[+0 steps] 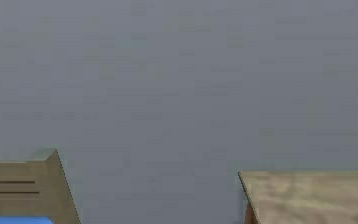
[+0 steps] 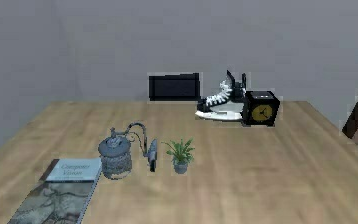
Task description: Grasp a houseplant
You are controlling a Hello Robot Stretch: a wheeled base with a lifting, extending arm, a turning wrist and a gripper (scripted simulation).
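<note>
Found the houseplant (image 2: 180, 156) upright on the tabletop (image 2: 287, 168), a grey lantern (image 2: 115, 156) just at its 9 o'clock. Cannot tell the tool's state.

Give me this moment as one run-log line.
target: houseplant upright on table | left of it: grey lantern | farther back: skate, clock

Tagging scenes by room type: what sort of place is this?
Probably a room in a home, perhaps a dining or living area. A wide wooden table carries household odds and ends: a small potted houseplant, an ice skate beside a clock, and a magazine near the edge.
</note>
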